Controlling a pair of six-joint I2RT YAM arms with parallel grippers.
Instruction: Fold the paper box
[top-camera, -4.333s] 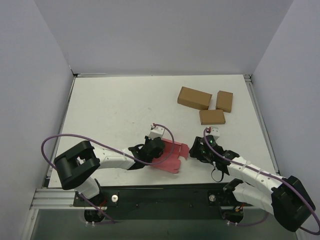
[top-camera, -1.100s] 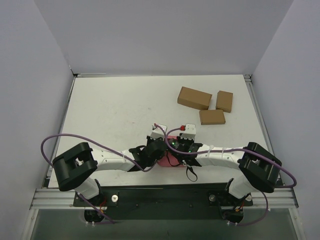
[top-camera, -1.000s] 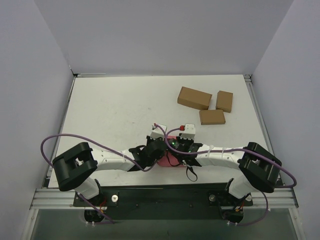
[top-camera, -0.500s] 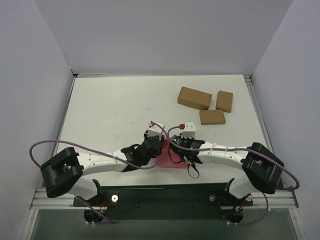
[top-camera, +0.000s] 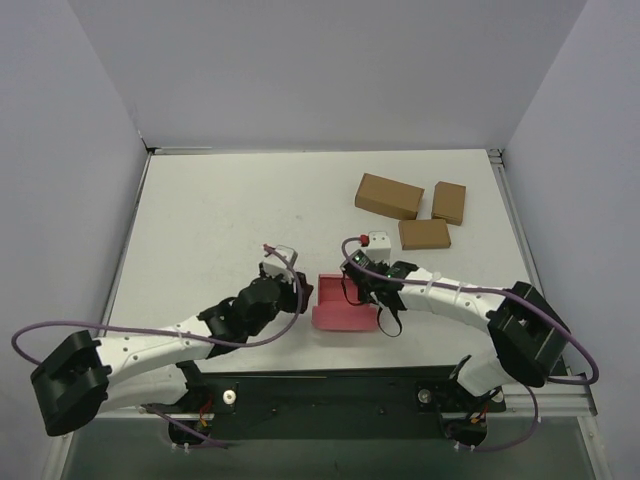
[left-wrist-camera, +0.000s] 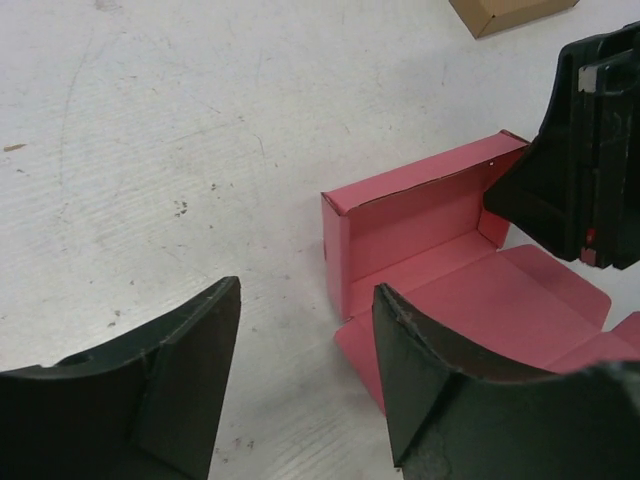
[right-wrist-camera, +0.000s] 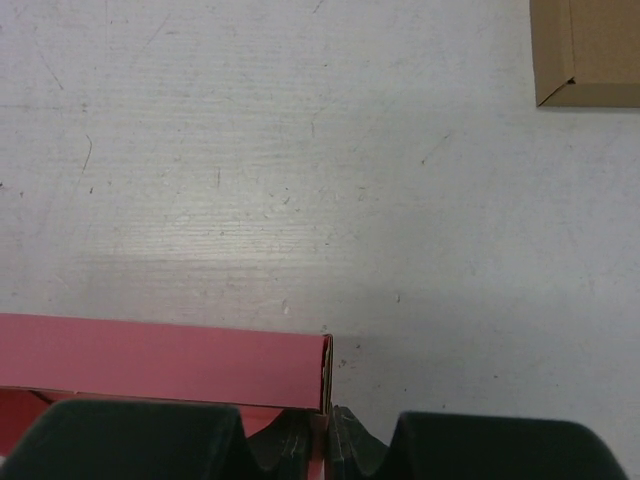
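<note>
The paper box (top-camera: 345, 305) lies on the worktop (top-camera: 220, 220) near its front edge, between the two arms, and it is only half made. One long wall and a short end wall stand upright and meet at a corner, while the base and the outer flaps lie flat. The right pincer (top-camera: 364, 280) is closed on the box, its tips nipping the top edge of the long wall at the far corner. The left pincer (left-wrist-camera: 305, 380) stands wide open just short of the box, with nothing between its fingers but bare worktop. I'd say we're midway through raising the sides. The next move seems to call for the free left pincer to lift a flat flap and bring it up against the standing walls while the right one holds the shape. Three brown cardboard boxes (top-camera: 389, 196) sit close together towards the back right.
</note>
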